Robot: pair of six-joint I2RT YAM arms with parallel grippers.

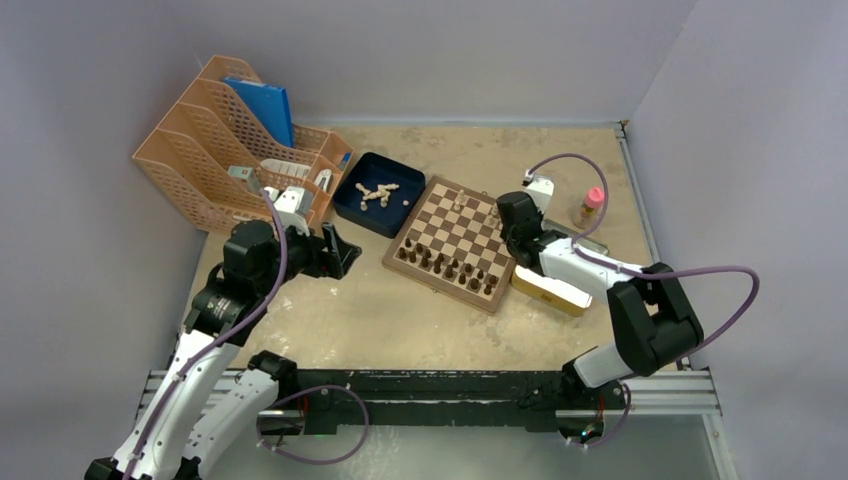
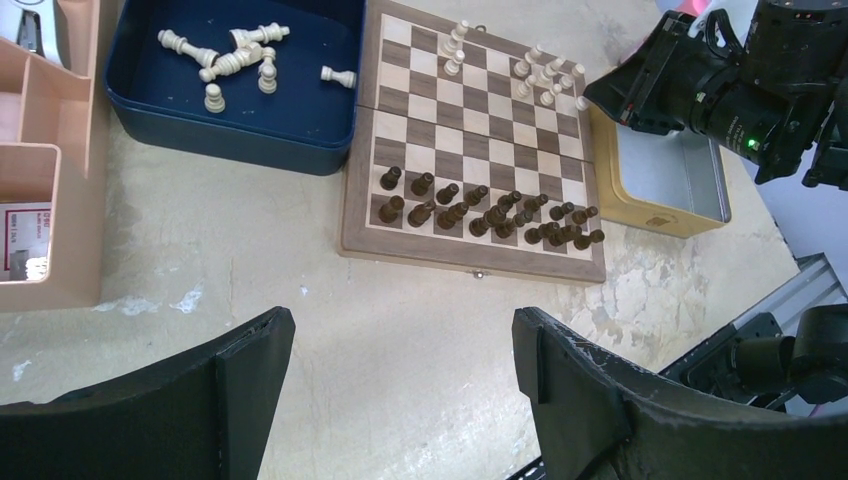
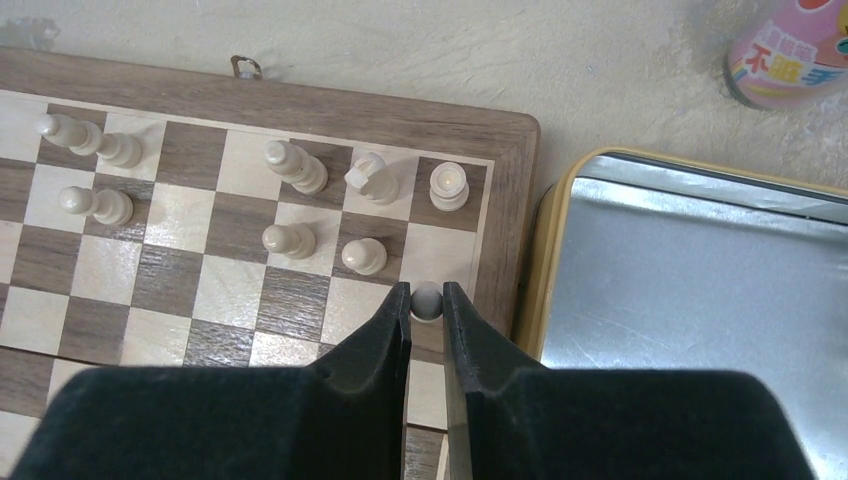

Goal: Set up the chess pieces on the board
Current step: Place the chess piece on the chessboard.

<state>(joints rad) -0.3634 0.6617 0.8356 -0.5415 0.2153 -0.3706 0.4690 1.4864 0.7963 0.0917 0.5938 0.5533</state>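
Your right end effector (image 3: 426, 290) is clamped on 1 light piece (image 3: 427, 301) at the board (image 3: 300, 100) edge beside the tin (image 3: 560, 200); 7 more stand nearby. Your left end effector (image 2: 400, 320) hangs over the desk (image 2: 200, 260), fingers apart, empty.

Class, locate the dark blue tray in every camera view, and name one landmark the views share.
Top external: dark blue tray left of centre, between the orange file rack and the board.
Left wrist: tray at upper left, beside the board.
Right wrist: not in it.
Shared landmark: the board, in all three.
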